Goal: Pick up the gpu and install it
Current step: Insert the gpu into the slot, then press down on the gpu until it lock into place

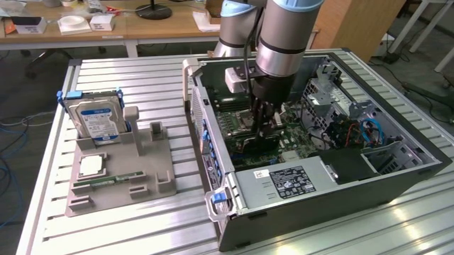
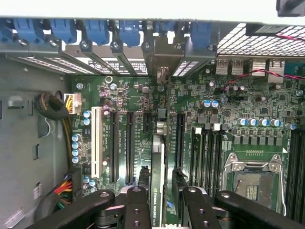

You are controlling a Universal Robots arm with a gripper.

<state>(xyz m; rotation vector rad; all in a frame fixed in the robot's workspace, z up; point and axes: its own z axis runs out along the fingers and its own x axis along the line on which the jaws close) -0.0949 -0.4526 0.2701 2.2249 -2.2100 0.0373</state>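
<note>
At the left of the exterior view, one grey holder tray point(image 1: 152, 178) lies on the slatted metal table point(image 1: 42, 212). One silver hard drive point(image 1: 99, 123) with a blue label stands upright at its back, one narrow green memory stick point(image 1: 108, 181) lies flat near its front, and one small square chip point(image 1: 92, 166) sits between them. To the right stands one open computer case point(image 1: 397, 183), its power supply point(image 1: 287, 183) at lower centre. One arm point(image 1: 284, 37) reaches down into the case from the top of the frame; its body hides part of the motherboard point(image 1: 234, 122).

In the wrist view, the gripper point(image 2: 161, 202) sits at lower centre, its two fingers point(image 2: 138, 210) part open either side of the gpu point(image 2: 156, 186), seen edge-on as a thin blade standing over the board's slots. The card's lower end is cut off by the frame edge. Four long dark slots point(image 2: 114, 145) are visible left and right of the card, plus one white slot point(image 2: 96, 143). At lower right lies one open processor socket point(image 2: 250, 183). Whether the card touches a slot cannot be made out.
</note>
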